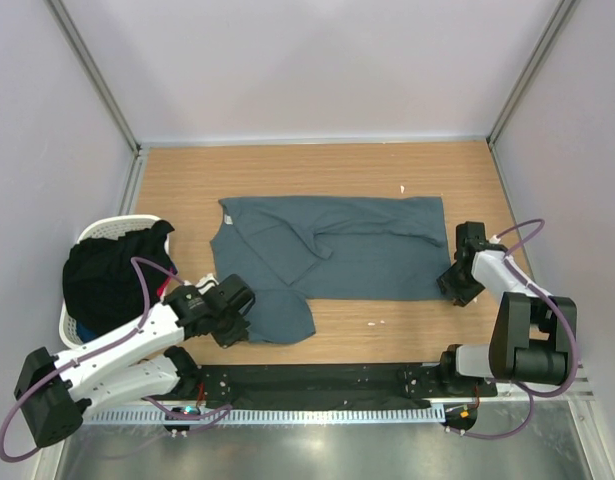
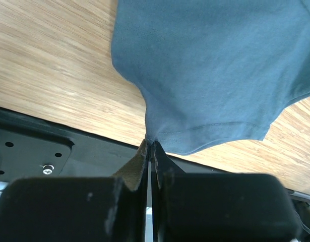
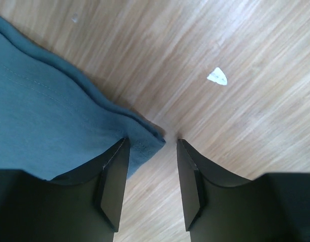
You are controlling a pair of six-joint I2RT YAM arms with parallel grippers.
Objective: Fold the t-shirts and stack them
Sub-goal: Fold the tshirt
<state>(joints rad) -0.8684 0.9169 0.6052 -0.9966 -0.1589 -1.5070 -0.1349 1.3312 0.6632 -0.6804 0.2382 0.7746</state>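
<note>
The left gripper (image 2: 149,151) is pinched tight on a stitched edge of the slate blue-grey t-shirt (image 1: 357,255), probably its near sleeve. The right gripper (image 3: 152,176) stands half-spread, its fingers (image 3: 114,186) straddling the shirt's near-right hem corner, unclamped. I judge both near edges are being taken so the shirt, spread on the wooden table (image 1: 287,170), can be folded. A white laundry basket (image 1: 95,230) of dark clothes sits left.

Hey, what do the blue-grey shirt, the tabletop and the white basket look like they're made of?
Blue-grey shirt: soft matte knit cloth, likely cotton jersey; it creases and shows a stitched hem. Tabletop: wood or wood-look laminate, with light grain streaks. White basket: probably plastic, with a perforated rim.
</note>
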